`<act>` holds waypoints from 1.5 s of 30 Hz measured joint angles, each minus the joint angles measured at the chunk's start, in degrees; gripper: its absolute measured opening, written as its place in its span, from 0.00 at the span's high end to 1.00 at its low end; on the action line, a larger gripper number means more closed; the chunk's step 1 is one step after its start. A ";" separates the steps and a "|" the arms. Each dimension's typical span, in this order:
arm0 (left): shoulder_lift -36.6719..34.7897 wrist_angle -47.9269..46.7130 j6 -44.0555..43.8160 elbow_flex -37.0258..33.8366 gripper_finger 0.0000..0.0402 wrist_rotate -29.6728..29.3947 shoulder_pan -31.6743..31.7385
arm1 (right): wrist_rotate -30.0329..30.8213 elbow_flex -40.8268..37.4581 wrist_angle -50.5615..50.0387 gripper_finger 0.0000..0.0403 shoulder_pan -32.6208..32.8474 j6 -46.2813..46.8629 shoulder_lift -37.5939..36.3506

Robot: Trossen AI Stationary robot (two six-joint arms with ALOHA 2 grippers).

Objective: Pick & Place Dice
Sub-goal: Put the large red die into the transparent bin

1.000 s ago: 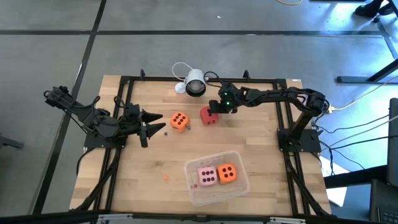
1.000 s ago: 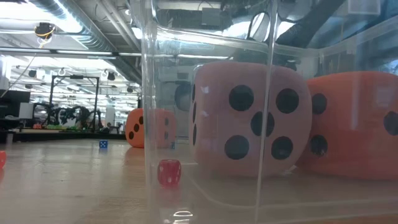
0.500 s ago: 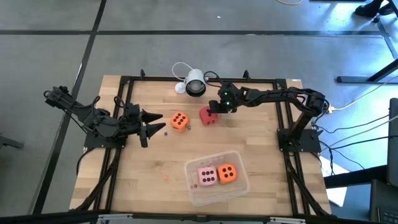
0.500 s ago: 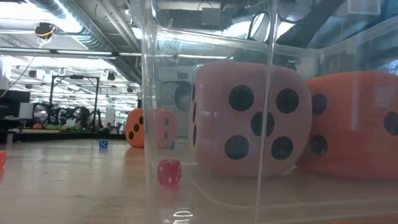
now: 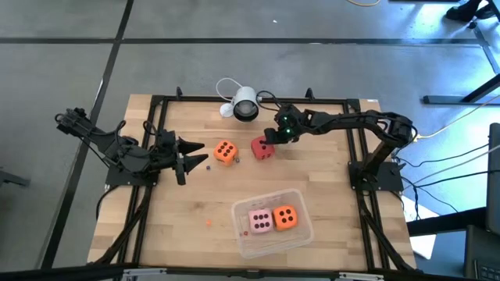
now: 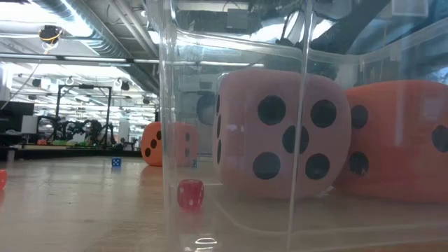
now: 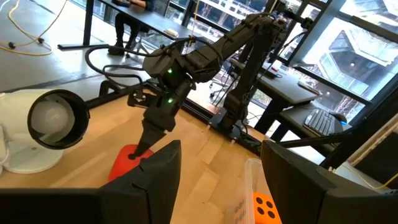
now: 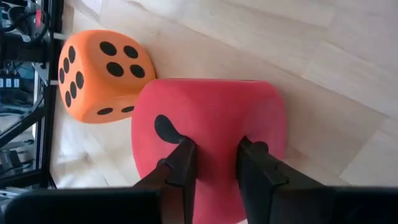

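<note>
Right gripper (image 8: 214,163) pinching my red die (image 8: 211,134) beside orange die (image 8: 102,74); left gripper (image 5: 186,156) spread, idle.

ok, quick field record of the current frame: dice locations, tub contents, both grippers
red die: on table, right gripper's fingertips pressed into its top
orange die: on table, beside red die, apart from it
clear tub: holds pale pink die and second orange die
right gripper: on red die, fingers close together, grip unclear
left gripper: open, near the loose orange die, not touching
</note>
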 joint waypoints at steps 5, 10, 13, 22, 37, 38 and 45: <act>0.00 -0.45 0.00 0.00 0.47 -0.02 -0.02 | 0.01 0.02 -3.57 0.89 0.24 -2.55 -2.97; 0.00 -0.48 0.12 -0.02 0.47 0.00 -0.01 | 2.50 0.11 -9.02 0.93 0.13 -5.34 -8.08; 0.00 -0.56 1.53 -0.02 0.47 0.22 -0.01 | 3.68 0.17 -13.44 0.98 0.15 -6.86 -11.72; 0.00 -3.38 2.06 -0.02 0.47 0.76 0.00 | 6.95 0.20 -23.68 0.99 1.71 -6.48 -23.53; -0.29 -7.52 2.04 -0.02 0.47 0.58 -0.01 | 6.53 0.26 -29.55 1.00 11.06 4.07 -42.14; -0.42 -7.91 2.04 -0.02 0.47 0.59 0.00 | 6.53 0.26 -29.57 1.00 12.28 5.16 -43.23; -1.55 -8.38 3.44 -0.02 0.47 0.44 -0.01 | 3.79 0.28 -29.54 1.00 23.89 14.06 -46.91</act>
